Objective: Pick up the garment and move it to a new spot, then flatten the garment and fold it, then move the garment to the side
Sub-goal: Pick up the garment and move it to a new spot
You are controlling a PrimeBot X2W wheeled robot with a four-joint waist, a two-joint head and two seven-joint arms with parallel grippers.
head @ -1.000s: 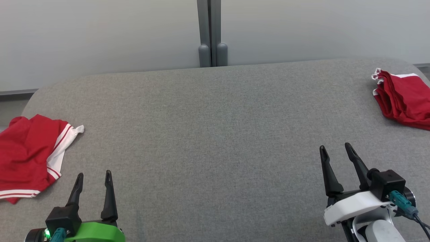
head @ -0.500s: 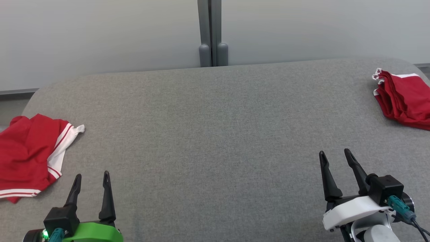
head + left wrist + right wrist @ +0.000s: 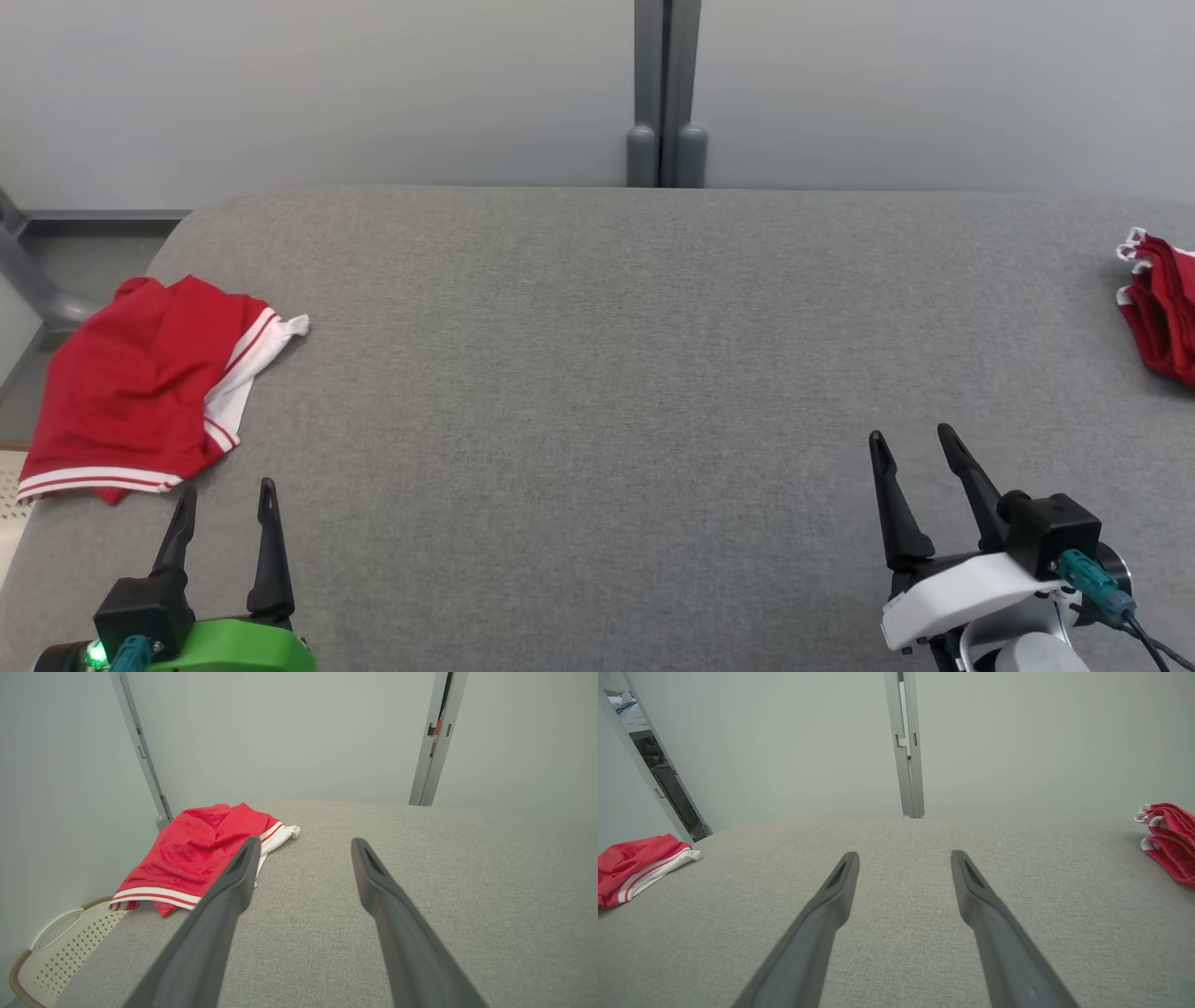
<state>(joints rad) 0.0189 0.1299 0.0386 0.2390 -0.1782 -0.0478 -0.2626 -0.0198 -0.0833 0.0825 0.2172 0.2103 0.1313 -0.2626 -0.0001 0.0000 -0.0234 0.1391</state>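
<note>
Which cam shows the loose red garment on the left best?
Head view: the loose red garment lies whole and unobstructed, seen from above. Left wrist view shows it closer, but a finger overlaps one edge. Right wrist view catches it foreshortened at the left edge.

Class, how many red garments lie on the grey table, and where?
2. A rumpled garment lies at the left edge of the table, ahead of the left gripper; a folded garment sits at the right edge, partly cut off.

Head view's right edge cut off the folded garment (image 3: 1163,315); left wrist view's corner clipped the white basket (image 3: 70,952)
</note>
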